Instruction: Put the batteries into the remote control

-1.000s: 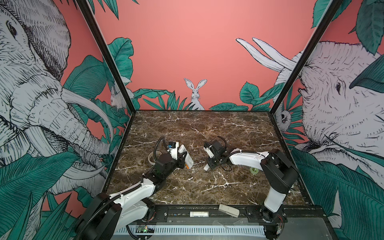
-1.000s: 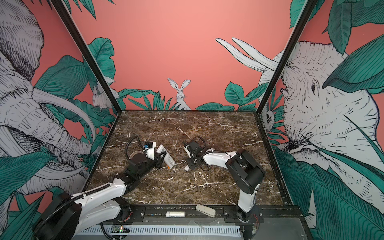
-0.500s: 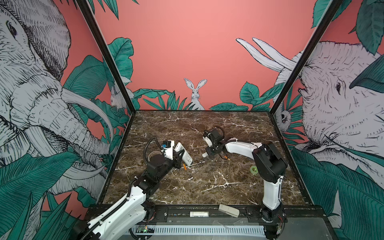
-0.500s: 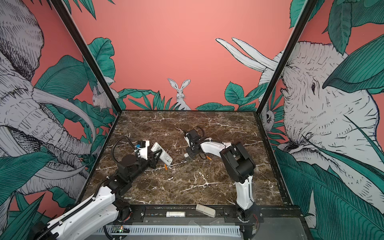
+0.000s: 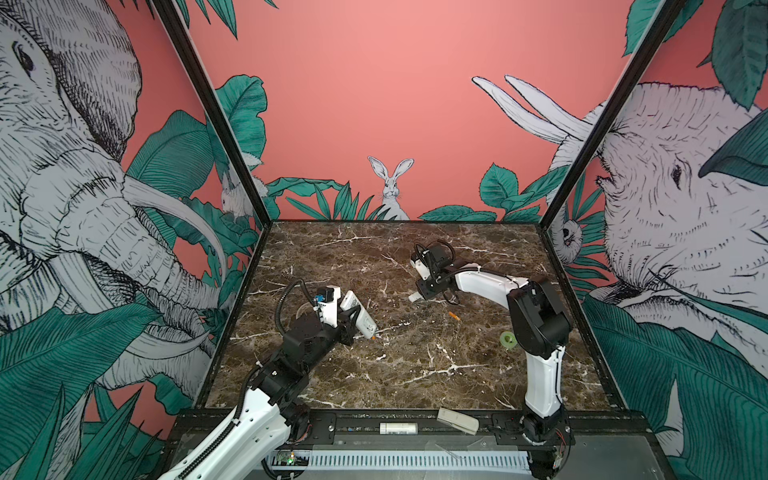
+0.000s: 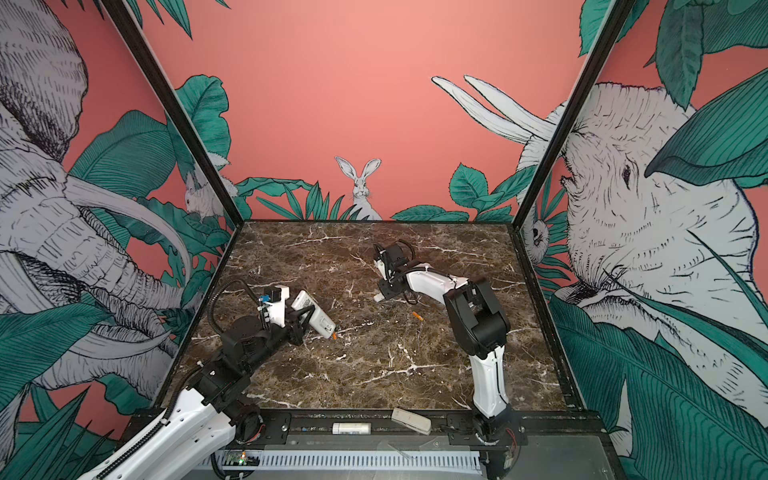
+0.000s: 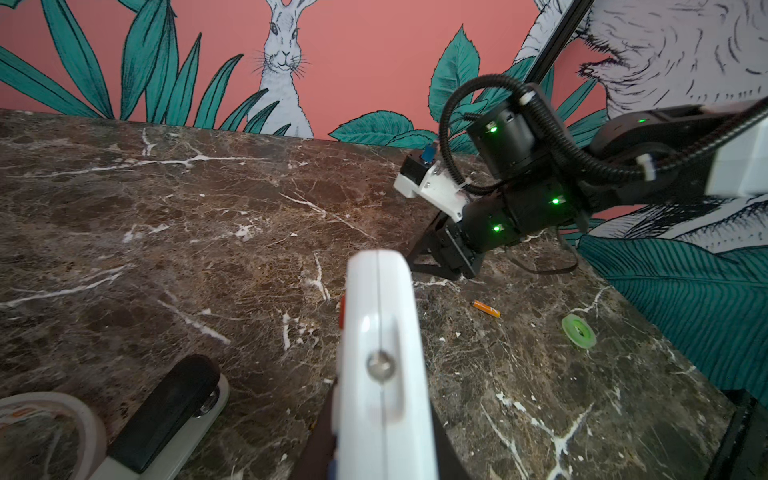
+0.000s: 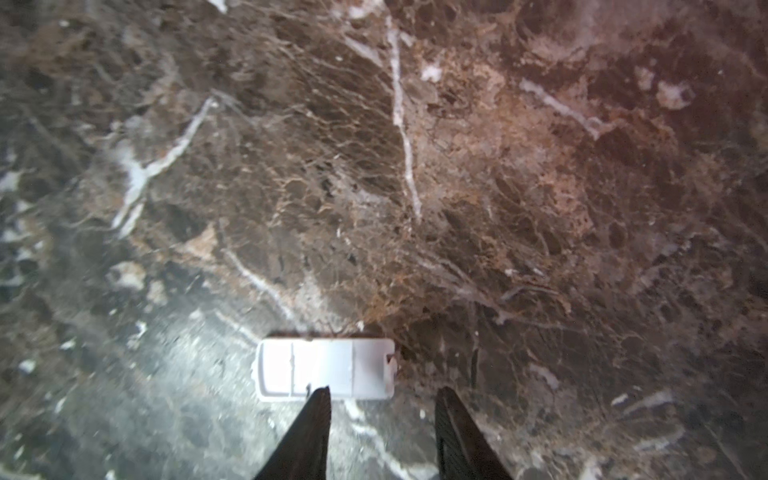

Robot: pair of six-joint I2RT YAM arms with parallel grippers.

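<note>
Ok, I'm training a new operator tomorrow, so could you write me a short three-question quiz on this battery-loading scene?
1. True or false: the left gripper is shut on the remote control.
2. What lies on the table at the open right gripper's fingertips? A) the remote control B) a small white cover C) a grey block
3. Name the small orange thing lying loose on the table between the right gripper and the green ring.

Key: 1 true; 2 B; 3 a battery.
</note>
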